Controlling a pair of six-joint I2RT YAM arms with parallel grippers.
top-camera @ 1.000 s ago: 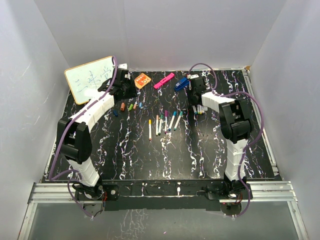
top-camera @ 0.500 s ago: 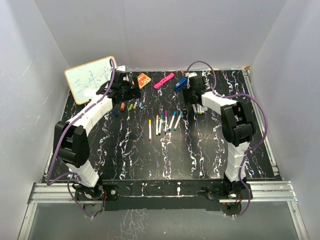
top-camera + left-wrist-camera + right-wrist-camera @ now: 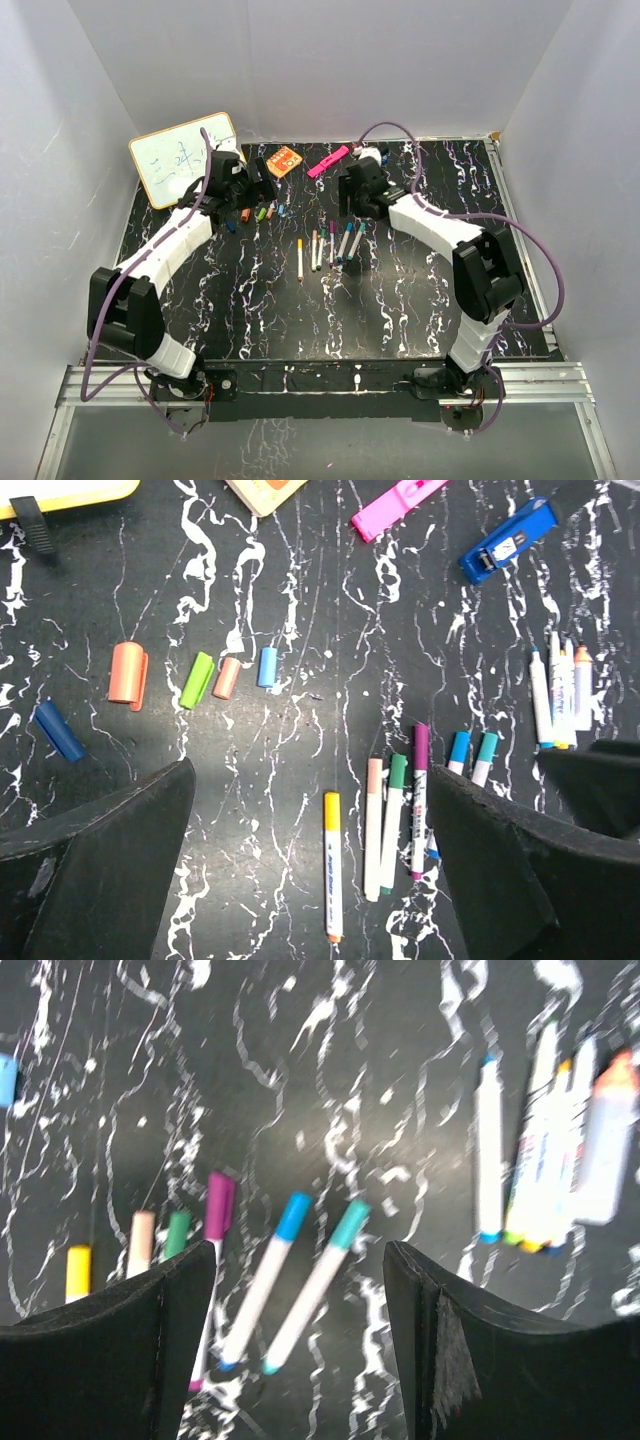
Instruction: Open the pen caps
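left pincer (image 3: 310,770) and right pincer (image 3: 300,1250) released, empty; pen caps (image 3: 220,1205) under right blurred

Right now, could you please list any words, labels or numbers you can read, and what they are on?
Nothing is legible.
Whiteboard: handwriting, too blurred.
Yellow-capped pen: barrel print, too small.
Blue tool: white label, too small.

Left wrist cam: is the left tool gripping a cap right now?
No, the left tool is wide open and empty; the loose caps lie apart from it on the table.
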